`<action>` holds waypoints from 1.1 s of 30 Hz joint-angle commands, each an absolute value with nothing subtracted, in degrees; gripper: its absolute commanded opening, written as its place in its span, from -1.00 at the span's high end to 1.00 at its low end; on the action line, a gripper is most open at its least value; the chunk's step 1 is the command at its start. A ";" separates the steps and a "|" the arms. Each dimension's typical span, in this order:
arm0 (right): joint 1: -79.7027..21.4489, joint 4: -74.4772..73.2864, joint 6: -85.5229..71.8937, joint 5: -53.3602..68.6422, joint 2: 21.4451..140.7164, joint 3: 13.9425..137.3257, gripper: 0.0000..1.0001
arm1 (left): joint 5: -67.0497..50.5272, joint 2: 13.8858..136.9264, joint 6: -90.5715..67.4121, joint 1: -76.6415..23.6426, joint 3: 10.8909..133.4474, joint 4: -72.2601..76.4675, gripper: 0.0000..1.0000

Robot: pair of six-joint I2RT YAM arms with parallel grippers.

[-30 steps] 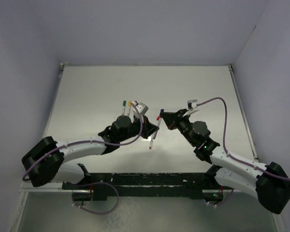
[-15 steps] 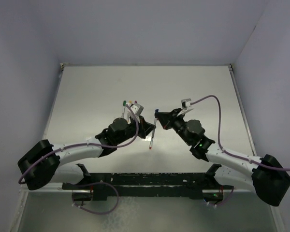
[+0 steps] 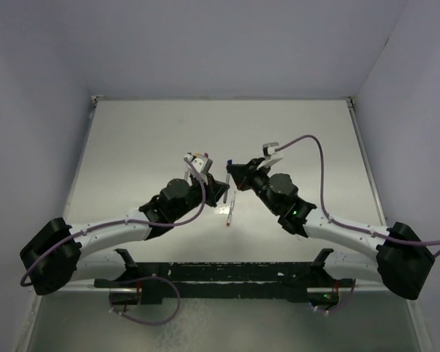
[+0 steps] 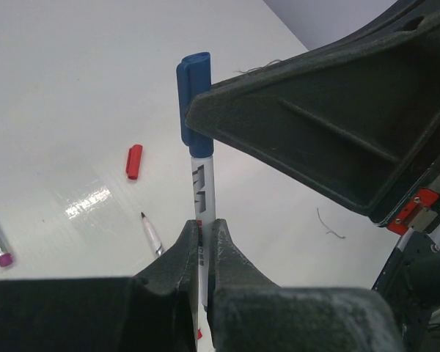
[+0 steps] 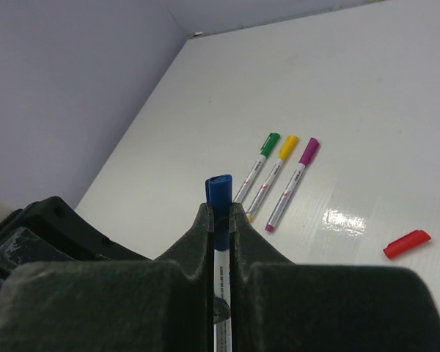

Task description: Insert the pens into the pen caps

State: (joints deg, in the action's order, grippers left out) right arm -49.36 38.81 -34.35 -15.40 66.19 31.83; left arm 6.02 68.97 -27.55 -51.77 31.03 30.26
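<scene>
Held pen: a thin grey-white barrel with dark printed marks (image 4: 204, 183), standing upright in the centre of the left wrist view, clear of the table (image 3: 132, 147).
Blue cap: a short, dark blue cap with a flat clip on one side (image 4: 193, 103), sitting over the upper end of the held pen at upper centre.
Seating: the pictures do not show whether the cap is pushed fully home.
Left gripper: at bottom centre (image 4: 203, 231), its fingers pinched together on the lower barrel of the held pen.
Right gripper: at bottom centre of its own view (image 5: 220, 216), its fingers clamped on the sides of the blue cap.
Right wrist view only: a green-capped pen (image 5: 254, 171), a yellow-capped pen (image 5: 269, 181) and a purple-capped pen (image 5: 288, 189) lie side by side on the table at centre right. The red cap (image 5: 407, 244) lies alone at lower right.
Left wrist view only: an uncapped pen (image 4: 152, 236) with a dark tip lies on the table just left of the fingers. The red cap lies apart from it, up and to the left. The broad black side of the right gripper fills the upper right.
Top view only: both grippers meet at the middle of the table. The uncapped pen lies just below them, its red end towards the bottom of the frame. The held pen and its cap show small between the grippers here.
</scene>
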 commanded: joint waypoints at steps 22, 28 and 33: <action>-55.62 19.41 -34.14 -15.31 75.25 37.55 1.00 | 6.83 64.08 -27.25 -44.29 36.88 41.26 1.00; -55.63 12.77 -32.37 -19.26 72.84 43.32 0.94 | 8.38 65.26 -29.42 -44.30 35.81 32.33 1.00; -55.63 10.58 -29.59 -26.84 64.97 44.63 0.70 | 9.67 68.14 -31.44 -44.15 35.25 23.85 1.00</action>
